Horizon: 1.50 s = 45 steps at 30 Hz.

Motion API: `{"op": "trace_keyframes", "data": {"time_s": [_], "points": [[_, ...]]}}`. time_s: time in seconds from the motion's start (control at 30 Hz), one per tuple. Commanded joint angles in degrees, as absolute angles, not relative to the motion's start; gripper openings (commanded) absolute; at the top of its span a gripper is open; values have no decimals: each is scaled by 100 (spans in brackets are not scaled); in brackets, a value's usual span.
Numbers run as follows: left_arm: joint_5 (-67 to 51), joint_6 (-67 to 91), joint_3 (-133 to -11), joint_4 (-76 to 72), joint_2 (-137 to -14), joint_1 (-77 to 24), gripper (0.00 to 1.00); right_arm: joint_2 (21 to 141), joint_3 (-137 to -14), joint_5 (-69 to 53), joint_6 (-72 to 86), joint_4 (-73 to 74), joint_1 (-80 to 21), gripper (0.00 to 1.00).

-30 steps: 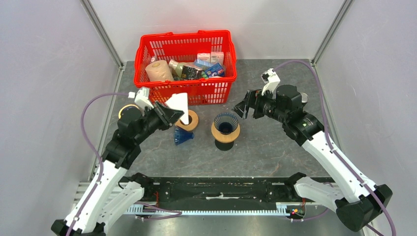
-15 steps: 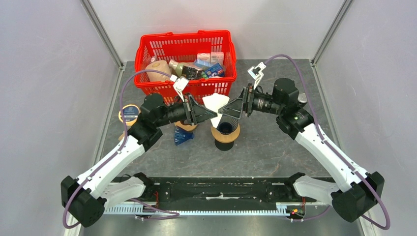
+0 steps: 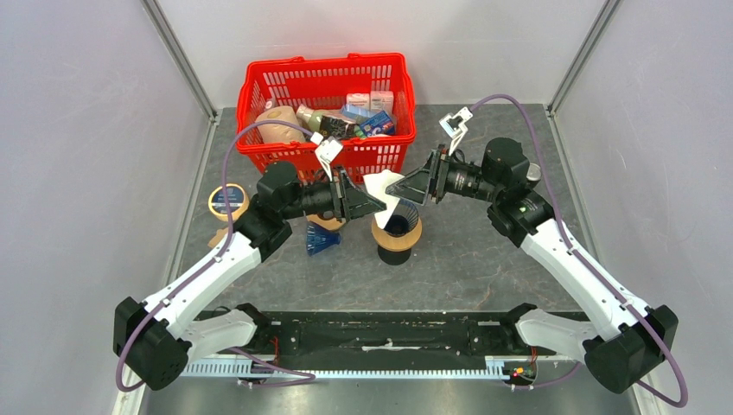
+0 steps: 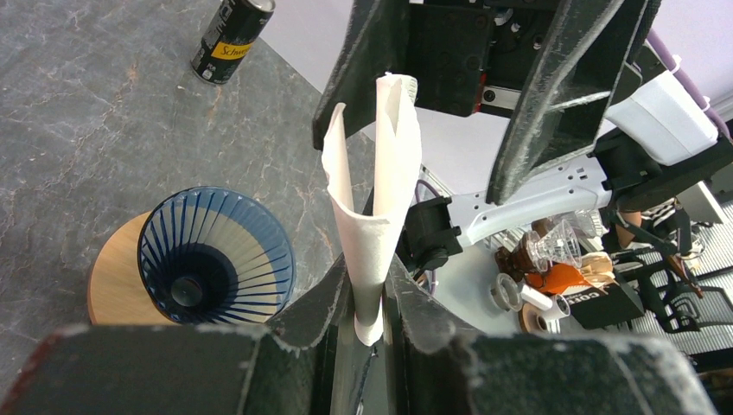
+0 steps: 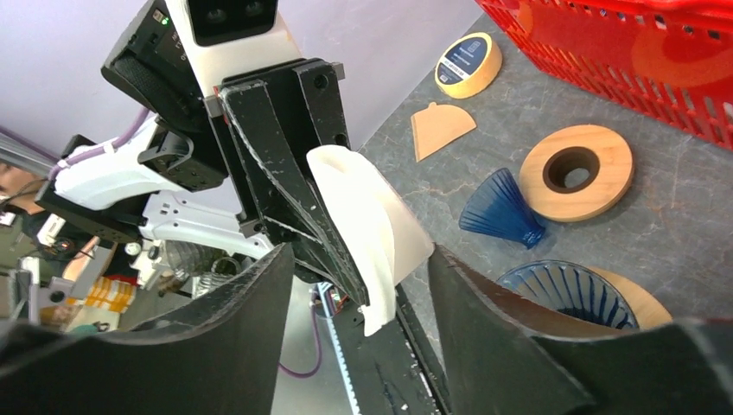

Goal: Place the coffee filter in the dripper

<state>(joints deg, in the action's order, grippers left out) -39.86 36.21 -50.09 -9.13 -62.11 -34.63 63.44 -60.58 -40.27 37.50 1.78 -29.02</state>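
Observation:
My left gripper [image 3: 367, 201] is shut on the narrow end of the white coffee filter [image 3: 382, 190] and holds it in the air just above and left of the dripper [image 3: 397, 229]. The dripper is a black cylinder with a tan wooden collar and a dark ribbed cone mouth. In the left wrist view the filter [image 4: 376, 199] stands up from my shut left gripper [image 4: 367, 298], its two layers parted at the top, with the dripper [image 4: 216, 259] below left. My right gripper [image 3: 413, 188] is open. In its wrist view the right gripper [image 5: 361, 259] has a finger on either side of the filter [image 5: 372, 233].
A red basket [image 3: 325, 154] of groceries stands at the back. A separate blue ribbed cone [image 3: 321, 239], a wooden ring [image 3: 328, 223], a tape roll [image 3: 228, 201] and a brown paper filter [image 3: 218, 235] lie left of the dripper. A can [image 4: 232, 39] lies far right.
My left arm has swung right, carrying the filter from near the wooden ring to above the dripper. My right gripper has moved left until its open fingers flank the filter.

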Motion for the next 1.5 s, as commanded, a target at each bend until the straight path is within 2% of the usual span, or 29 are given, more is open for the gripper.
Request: {"op": "trace_keyframes", "data": {"time_s": [0.0,0.17,0.23,0.33,0.47,0.57,0.67,0.7,0.8,0.93,1.07,1.27,1.47], "points": [[-4282,3298,-5282,-1072,-6293,-3500,23,6428,-6306,-4203,3742,-10,-2889,61],[-4359,3281,-5339,-1063,-6361,-3501,23,6459,-6315,-4342,3716,-42,-2891,29],[-4350,3283,-5353,-1055,-6357,-3498,23,6457,-6304,-4418,3733,-82,-2892,21],[-4345,3292,-5374,-1046,-6355,-3498,26,6412,-6306,-4374,3753,-149,-2889,15],[-4254,3410,-5362,-1046,-6277,-3501,46,6297,-6250,-4123,3833,-376,-2892,11],[-4034,3560,-5325,-1035,-6167,-3498,57,6152,-6157,-3756,3889,-605,-2892,7],[-3622,3735,-5284,-883,-6016,-3498,73,6009,-6129,-3171,3962,-631,-2892,7],[-3375,3723,-5278,-757,-5944,-3505,76,5959,-6151,-2917,4008,-516,-2889,8],[-1969,3379,-5343,-54,-5644,-3586,79,5863,-6516,-1775,4131,580,-2892,8],[-305,2070,-5828,767,-5516,-4340,84,5922,-7069,-675,4188,2062,-2892,8],[428,813,-6306,1004,-5935,-5029,84,6058,-7375,-478,4406,2685,-2892,6],[1361,-375,-6759,1026,-6836,-5951,84,6205,-7427,-547,4664,2782,-2889,7],[1689,-274,-6767,719,-7093,-6042,87,6280,-7461,-682,4800,2826,-2889,7]]}}
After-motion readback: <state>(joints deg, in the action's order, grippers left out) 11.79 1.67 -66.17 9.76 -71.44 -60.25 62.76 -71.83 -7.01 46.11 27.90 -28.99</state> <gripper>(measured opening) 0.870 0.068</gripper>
